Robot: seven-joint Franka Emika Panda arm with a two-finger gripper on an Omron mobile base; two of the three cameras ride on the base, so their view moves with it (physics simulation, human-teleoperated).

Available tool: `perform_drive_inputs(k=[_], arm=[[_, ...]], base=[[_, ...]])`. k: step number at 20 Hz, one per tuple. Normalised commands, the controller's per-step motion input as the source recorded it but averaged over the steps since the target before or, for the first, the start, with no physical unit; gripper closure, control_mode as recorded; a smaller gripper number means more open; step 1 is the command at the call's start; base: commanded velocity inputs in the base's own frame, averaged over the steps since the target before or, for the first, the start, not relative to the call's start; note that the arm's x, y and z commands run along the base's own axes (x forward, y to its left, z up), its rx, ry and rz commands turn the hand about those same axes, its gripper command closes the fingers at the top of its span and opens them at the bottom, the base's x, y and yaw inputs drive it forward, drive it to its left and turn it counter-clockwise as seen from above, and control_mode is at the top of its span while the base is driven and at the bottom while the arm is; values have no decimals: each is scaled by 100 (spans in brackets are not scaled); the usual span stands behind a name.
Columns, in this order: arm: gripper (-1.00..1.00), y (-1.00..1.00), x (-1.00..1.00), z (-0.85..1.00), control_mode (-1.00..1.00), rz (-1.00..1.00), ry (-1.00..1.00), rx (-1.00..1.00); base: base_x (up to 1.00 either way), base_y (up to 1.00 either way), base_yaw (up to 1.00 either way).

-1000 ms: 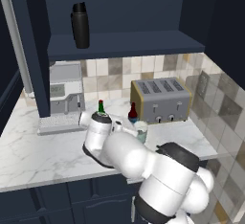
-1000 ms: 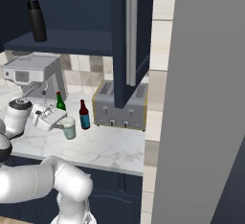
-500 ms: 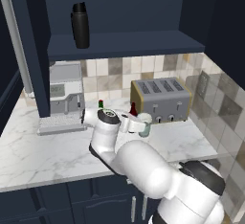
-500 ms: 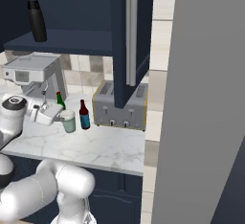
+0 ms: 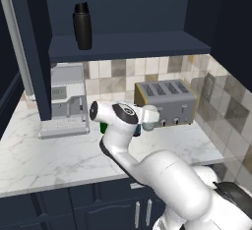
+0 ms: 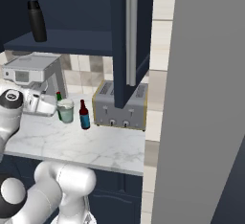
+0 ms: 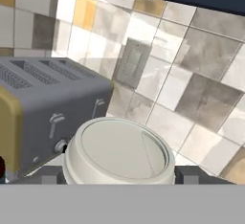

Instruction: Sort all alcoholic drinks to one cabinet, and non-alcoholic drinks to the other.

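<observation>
table (image 5: 44,155): white marble, veined, running under the wall cabinets
on table, left: grey coffee machine (image 5: 64,101)
on table, back right: grey four-slot toaster (image 5: 165,101)
on table, centre: dark red-brown bottle (image 6: 84,116) with blue label
shelf (image 5: 128,44): dark navy
on shelf: black flask (image 5: 82,26), upright

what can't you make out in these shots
- Green bottle: right base view, mostly hidden behind the teal cup.
- Brown bottle: right base view, label too small to read.
- Teal cup's body: hand view, hidden under its white lid.
- Toaster: left base view, lower left corner covered by the arm.
</observation>
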Motion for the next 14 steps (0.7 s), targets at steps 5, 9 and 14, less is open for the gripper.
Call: perform_drive_inputs(k=[5, 9, 14], arm=[[100, 0, 0, 55, -100, 14, 0, 10], [100, 0, 0, 49, -100, 8, 0, 5], [100, 0, -6, 43, -100, 6, 0, 0]], base=[[0, 0, 0], [0, 0, 0], [0, 0, 0]])
